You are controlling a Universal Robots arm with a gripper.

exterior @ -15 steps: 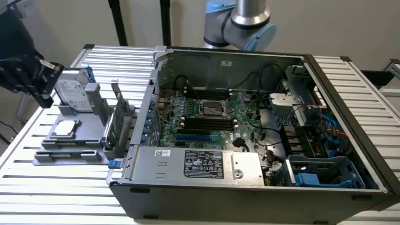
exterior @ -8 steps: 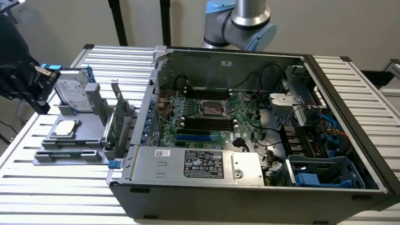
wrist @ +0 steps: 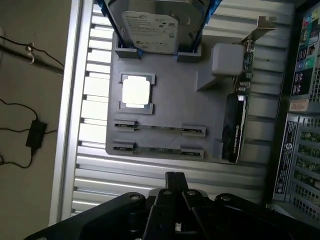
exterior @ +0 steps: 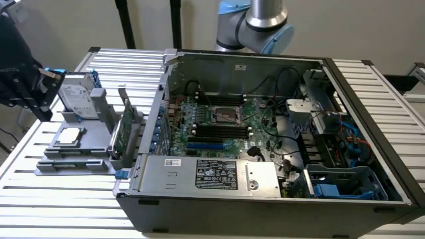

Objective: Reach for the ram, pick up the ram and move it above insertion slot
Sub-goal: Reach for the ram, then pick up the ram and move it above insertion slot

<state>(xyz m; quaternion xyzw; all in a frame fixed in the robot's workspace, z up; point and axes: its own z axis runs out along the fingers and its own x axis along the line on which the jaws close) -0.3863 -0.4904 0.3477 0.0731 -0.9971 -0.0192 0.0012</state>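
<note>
Fingertips (wrist: 170,179) of the gripper (wrist: 174,175) are pressing together on nothing, hovering near the gray fixture (wrist: 165,100) where the ram (wrist: 159,150) is standing on edge between clips (presumably keeping its faces pinchable), well apart from the insertion slot (exterior: 222,130).

Hard drive (wrist: 150,27), processor (wrist: 136,91), expansion card (wrist: 234,135)

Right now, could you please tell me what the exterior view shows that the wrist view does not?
The exterior view adds the open case's interior: the motherboard with its black insertion slots, the power supply and the arm's joint. The wrist view adds the two ram sticks edge-on in the holder's clips and a cable on the floor. Both share the grey holder, hard drive, processor chip and expansion card.
</note>
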